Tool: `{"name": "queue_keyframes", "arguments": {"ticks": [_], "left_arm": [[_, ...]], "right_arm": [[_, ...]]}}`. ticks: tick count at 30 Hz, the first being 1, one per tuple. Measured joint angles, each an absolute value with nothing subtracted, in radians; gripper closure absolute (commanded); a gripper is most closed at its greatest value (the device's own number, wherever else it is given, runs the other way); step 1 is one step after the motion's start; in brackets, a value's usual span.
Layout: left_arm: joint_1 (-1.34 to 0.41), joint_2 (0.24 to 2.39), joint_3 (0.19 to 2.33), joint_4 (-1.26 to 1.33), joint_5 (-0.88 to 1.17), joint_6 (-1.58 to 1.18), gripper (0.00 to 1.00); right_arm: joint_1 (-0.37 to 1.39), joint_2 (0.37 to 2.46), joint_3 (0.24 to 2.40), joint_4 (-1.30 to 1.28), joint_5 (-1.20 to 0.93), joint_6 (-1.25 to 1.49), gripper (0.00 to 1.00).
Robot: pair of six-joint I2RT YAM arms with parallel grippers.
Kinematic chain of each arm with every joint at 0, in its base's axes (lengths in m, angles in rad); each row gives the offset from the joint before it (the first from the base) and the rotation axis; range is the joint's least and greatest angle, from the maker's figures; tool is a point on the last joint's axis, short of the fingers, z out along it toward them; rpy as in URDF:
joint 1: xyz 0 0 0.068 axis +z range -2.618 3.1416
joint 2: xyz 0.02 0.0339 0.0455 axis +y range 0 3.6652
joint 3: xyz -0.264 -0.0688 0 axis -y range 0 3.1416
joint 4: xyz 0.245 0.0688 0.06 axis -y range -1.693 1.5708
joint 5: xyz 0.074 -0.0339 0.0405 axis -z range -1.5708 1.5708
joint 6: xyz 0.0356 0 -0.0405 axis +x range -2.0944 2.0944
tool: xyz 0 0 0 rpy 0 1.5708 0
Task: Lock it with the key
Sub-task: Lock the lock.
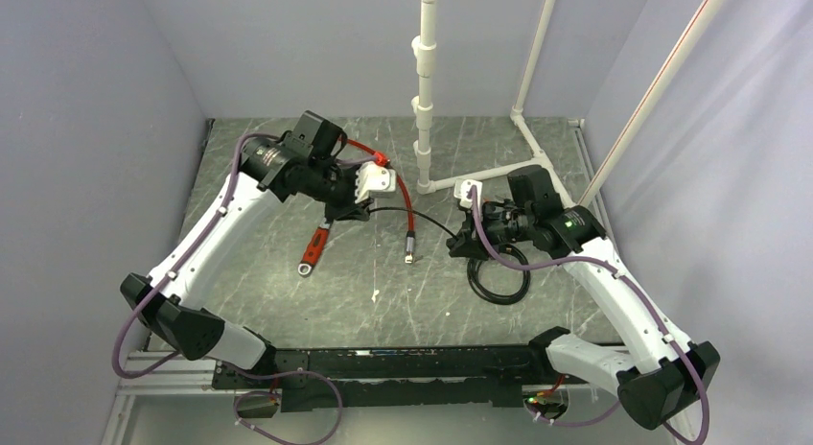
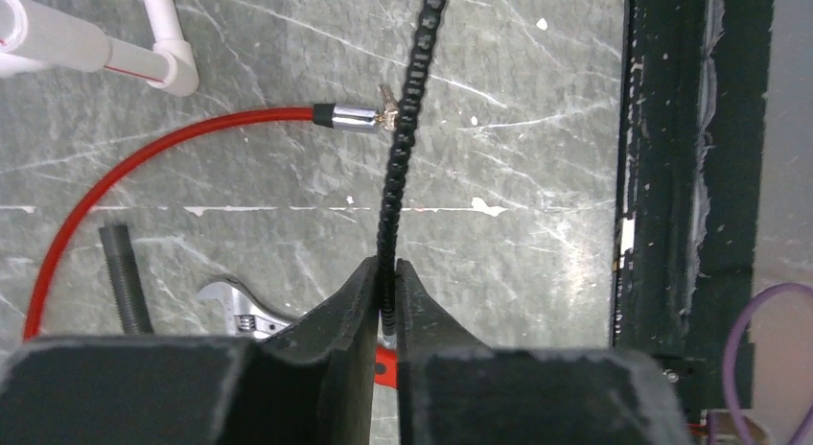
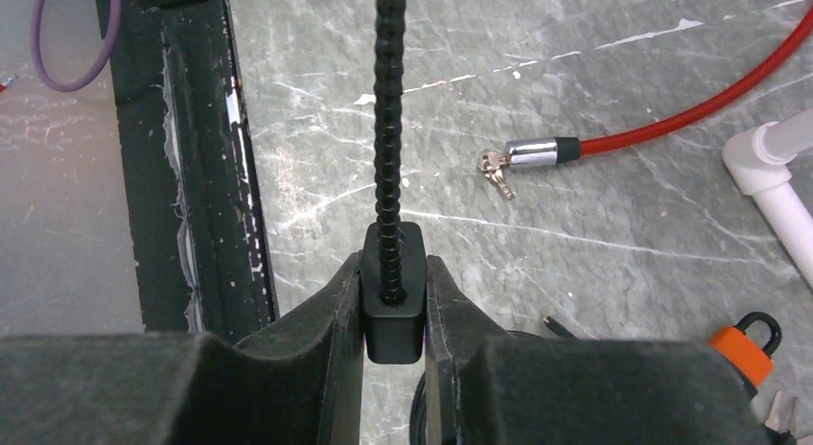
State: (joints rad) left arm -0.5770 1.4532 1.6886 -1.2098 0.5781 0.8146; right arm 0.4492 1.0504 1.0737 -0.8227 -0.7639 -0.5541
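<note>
On the table, between the arms: one red cable with a metal tip, one red-handled wrench to its left, one coiled black cable near right, one orange padlock beside it. Crossing over the red cable: the black cord, pinched tight in the left gripper. Clamped narrow in the right gripper, right of centre: the cord's blocky black end.

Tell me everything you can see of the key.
The key is small and metal, at the silver tip of the red cable on the table, not held by either tool. A ribbed black cord leaves the right tool and runs straight across to the left tool, which pinches it.
</note>
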Motion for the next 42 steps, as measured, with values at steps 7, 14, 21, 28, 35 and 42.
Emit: {"name": "queue_keyframes", "arguments": {"ticks": [7, 14, 21, 28, 35, 42], "left_arm": [[-0.577, 1.472, 1.689, -1.203, 0.612, 0.796, 1.0], [-0.575, 1.373, 1.555, -0.932, 0.722, 0.537, 1.0], [-0.583, 1.225, 1.37, -0.456, 0.79, 0.144, 1.0], [-0.659, 1.226, 1.322, -0.13, 0.788, -0.068, 1.0], [-0.686, 1.257, 1.312, 0.043, 0.788, -0.167, 1.0], [-0.698, 1.282, 1.312, 0.088, 0.79, -0.189, 1.0]], "right_arm": [[0.45, 1.044, 1.08, -0.805, -0.764, -0.54, 1.0], [0.45, 0.979, 0.994, -0.602, -0.764, -0.411, 1.0], [0.45, 0.955, 0.92, -0.251, -0.768, -0.178, 1.0], [0.451, 0.953, 0.892, 0.048, -0.796, -0.014, 1.0], [0.465, 0.959, 0.887, 0.13, -0.849, 0.045, 1.0], [0.477, 0.963, 0.887, 0.137, -0.878, 0.056, 1.0]]}}
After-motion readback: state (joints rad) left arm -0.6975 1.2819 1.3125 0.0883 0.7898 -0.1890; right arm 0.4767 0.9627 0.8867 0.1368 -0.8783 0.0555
